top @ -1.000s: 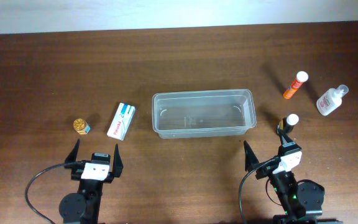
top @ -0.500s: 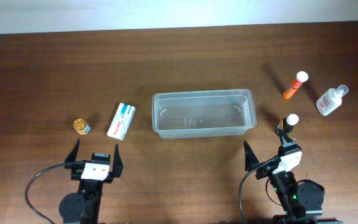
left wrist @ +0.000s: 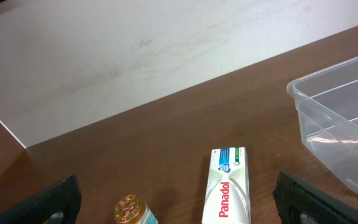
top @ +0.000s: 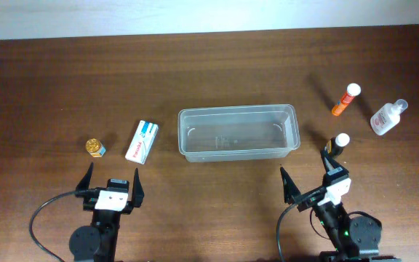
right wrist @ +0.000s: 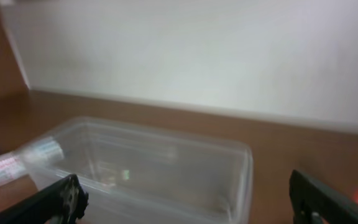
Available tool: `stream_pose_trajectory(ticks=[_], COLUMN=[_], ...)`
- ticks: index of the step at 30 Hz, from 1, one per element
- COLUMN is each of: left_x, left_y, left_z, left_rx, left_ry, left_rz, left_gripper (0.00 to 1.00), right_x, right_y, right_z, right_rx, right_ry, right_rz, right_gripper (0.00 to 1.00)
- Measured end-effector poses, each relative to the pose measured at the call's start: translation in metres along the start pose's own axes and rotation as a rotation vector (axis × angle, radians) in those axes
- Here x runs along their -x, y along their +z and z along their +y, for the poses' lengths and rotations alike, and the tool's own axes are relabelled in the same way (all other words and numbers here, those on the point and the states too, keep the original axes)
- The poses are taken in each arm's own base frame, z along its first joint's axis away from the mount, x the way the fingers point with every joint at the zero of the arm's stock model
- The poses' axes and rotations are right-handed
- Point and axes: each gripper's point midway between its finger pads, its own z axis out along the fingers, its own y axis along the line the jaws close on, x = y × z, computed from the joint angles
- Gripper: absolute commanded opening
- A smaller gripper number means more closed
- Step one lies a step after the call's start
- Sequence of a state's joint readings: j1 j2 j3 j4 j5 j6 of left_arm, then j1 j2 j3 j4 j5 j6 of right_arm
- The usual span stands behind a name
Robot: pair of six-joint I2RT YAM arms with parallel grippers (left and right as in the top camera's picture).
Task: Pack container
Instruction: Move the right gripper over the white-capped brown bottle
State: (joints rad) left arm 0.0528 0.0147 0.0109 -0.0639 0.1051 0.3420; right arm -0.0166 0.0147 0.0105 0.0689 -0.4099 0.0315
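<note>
surface point(top: 49, 73): dark brown wood that carries everything; a pale strip runs along its far edge, behind the container.
container point(top: 238, 109): clear plastic tub with rounded corners and a rim, standing upright at the middle of the surface with its long side across the overhead view. It is the landmark for every line below.
left arm point(top: 111, 202): at the near edge, in front of the container and off to its left. The left jaws are spread wide and grip nothing. In the left wrist view they frame the box and the jar, with the container's left end at the right edge.
right arm point(top: 334, 211): at the near edge, in front of the container's right end. The right jaws are also spread wide and grip nothing. The right wrist view is blurred, with the container lying between them.
Panadol box point(top: 142, 141): white carton lying flat, near the container's left end and apart from it.
clear bottle point(top: 388, 116): standing upright, well to the container's right, the farthest item on that side.
orange tube point(top: 346, 100): white-capped, standing upright, right of the container's far right corner.
dark bottle point(top: 337, 143): white-capped, just right of the container's near right corner, close to one tip of the right jaws; whether they touch I cannot tell.
gold-lidded jar point(top: 95, 148): upright, left of the container, beyond the box.
</note>
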Motion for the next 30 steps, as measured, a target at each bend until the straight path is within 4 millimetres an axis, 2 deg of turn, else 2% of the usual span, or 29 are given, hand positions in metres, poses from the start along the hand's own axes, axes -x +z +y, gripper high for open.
stream_pose_trajectory(ticks=[3,7,9,18,25,28,30], left_x=[0.0,0.0,0.0,0.0,0.0,0.0,0.0], left_y=[0.0,0.0,0.0,0.0,0.0,0.0,0.0], left_z=[0.0,0.0,0.0,0.0,0.0,0.0,0.0], left_rx=[0.0,0.0,0.0,0.0,0.0,0.0,0.0], left_ry=[0.0,0.0,0.0,0.0,0.0,0.0,0.0], left_rz=[0.0,0.0,0.0,0.0,0.0,0.0,0.0], left_gripper=[1.0,0.99,0.99,0.99,0.99,0.99,1.0], right_x=[0.028,0.051,0.071,0.109,0.122,0.113,0.103], right_y=[-0.002,-0.006,-0.008,0.0,0.005,0.004,0.004], right_z=[0.006,0.008,0.005,-0.041,-0.089,-0.103,-0.104], right_rx=[0.03,0.026,0.0,-0.243,-0.433,-0.46,-0.44], right_ry=[-0.049,-0.069,-0.088,-0.031,0.038,0.098,0.149], right_rz=[-0.105,-0.141,-0.128,0.249,0.644,0.793,0.876], right_gripper=[0.98,0.98,0.98,0.98,0.98,0.98,0.98])
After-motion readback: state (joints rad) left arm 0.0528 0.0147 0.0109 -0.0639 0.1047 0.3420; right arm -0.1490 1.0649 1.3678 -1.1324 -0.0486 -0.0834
